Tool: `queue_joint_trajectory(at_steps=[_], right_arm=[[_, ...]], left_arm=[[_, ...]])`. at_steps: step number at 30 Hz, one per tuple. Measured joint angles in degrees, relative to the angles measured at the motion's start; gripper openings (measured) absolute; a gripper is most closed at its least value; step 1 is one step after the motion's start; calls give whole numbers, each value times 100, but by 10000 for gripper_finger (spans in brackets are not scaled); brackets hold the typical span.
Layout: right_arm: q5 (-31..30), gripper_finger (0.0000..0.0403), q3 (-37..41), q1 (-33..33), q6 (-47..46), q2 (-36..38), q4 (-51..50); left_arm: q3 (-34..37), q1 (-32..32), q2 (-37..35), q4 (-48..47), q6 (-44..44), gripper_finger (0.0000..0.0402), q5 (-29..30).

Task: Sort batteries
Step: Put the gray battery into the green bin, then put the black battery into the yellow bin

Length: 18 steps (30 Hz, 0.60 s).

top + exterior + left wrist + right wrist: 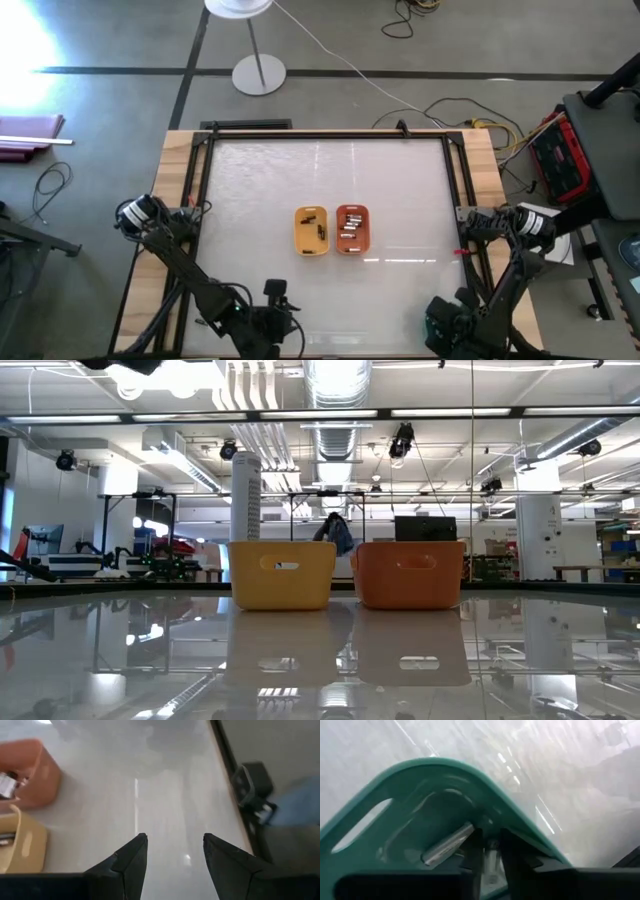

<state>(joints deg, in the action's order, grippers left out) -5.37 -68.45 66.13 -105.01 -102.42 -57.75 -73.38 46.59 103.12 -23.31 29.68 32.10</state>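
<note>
- We see no readable writing.
- Left claw (pixel 172 851), lower frame, gapes empty above the counter (pixel 165 795).
- Right claw (pixel 490 851) pinches a silvery battery (pixel 489 854) inside the teal tray (pixel 420 785).

Left gripper (pixel 172 852) fingers spread; right gripper (pixel 491 851) fingers nearly closed.

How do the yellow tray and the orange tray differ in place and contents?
The yellow tray sits on the left arm's side, the orange tray on the right arm's. The yellow tray holds dark batteries, the orange tray silvery-grey batteries. Both are small, rectangular, upright, side by side at the table's middle.
</note>
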Motion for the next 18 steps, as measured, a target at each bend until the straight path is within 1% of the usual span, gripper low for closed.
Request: queue_joint_trajectory(at_steps=[2, 4, 6, 8, 10, 12, 14, 16, 18], right_arm=[[53, 84, -32, -3, 2, 3, -2], [449, 112, -126, -43, 1, 105, -73], [723, 138, -290, -88, -207, 327, -133], [542, 160, -522, -90, -440, 554, -254], [-110, 177, -767, -85, -478, 744, -415], [-1068, 189, -1010, -75, -135, 903, -564], [-2224, 194, -1143, -67, 523, 1034, -647], [-3331, 195, -1195, -76, 1220, 1117, -562], [-4199, 191, -1197, -114, 1743, 1165, -487]], left_arm=[[0, 0, -184, -261, 93, 176, -227], [-2, 5, -381, -680, 285, 176, -531], [-2, 9, -493, -1200, 608, 176, -1102], [-2, 13, -514, -1756, 1137, 176, -1713], [10, 55, -503, -2189, 1638, 176, -2337], [114, 162, -453, -2417, 2067, 176, -2846], [334, 335, -380, -2418, 2402, 176, -3346], [531, 521, -323, -2430, 2604, 176, -3705], [716, 719, -288, -2413, 2833, 174, -3942]])
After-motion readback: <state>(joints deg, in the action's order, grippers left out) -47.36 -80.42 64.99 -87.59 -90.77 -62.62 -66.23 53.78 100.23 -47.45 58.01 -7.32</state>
